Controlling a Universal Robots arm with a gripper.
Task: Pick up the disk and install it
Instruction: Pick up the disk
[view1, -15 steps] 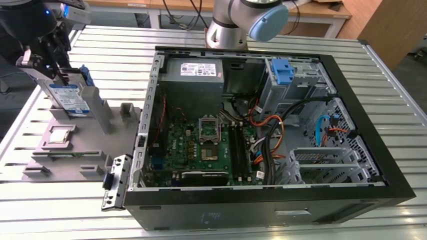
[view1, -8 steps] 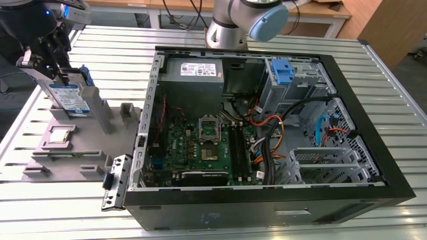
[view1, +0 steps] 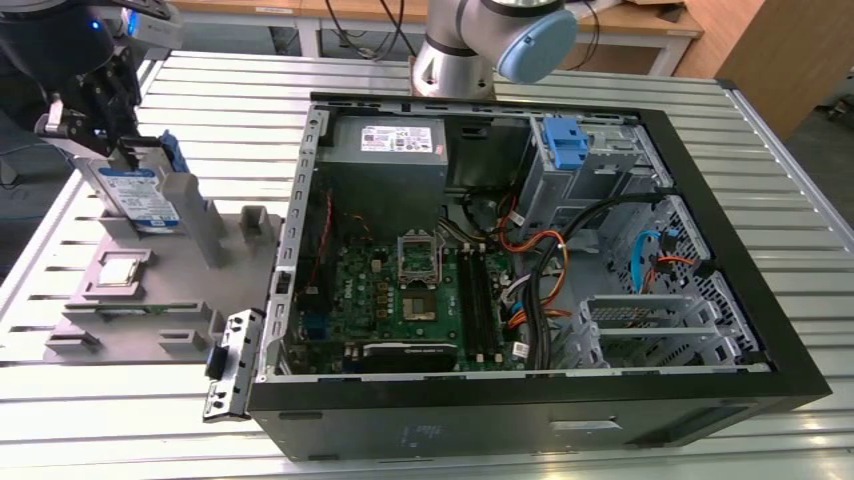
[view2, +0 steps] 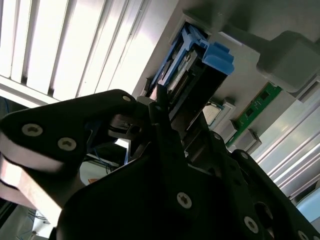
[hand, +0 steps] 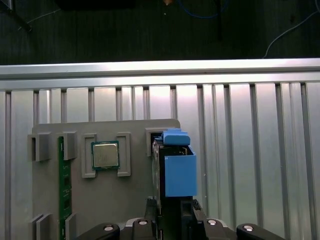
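Pick-up is the step in hand: the black gripper (view1: 110, 148) sits at the top edge of the flat silver-grey disk (view1: 136, 195) in its bright blue plastic carrier. The disk stands upright in a slot of the grey plastic fixture (view1: 134, 300), well apart from the open black computer case (view1: 787, 370). Whether the gripper has clamped it, I cannot tell. Freeing it likely calls for a firm hold and a straight pull along the slot. Its white-and-blue label's print is too small to read.
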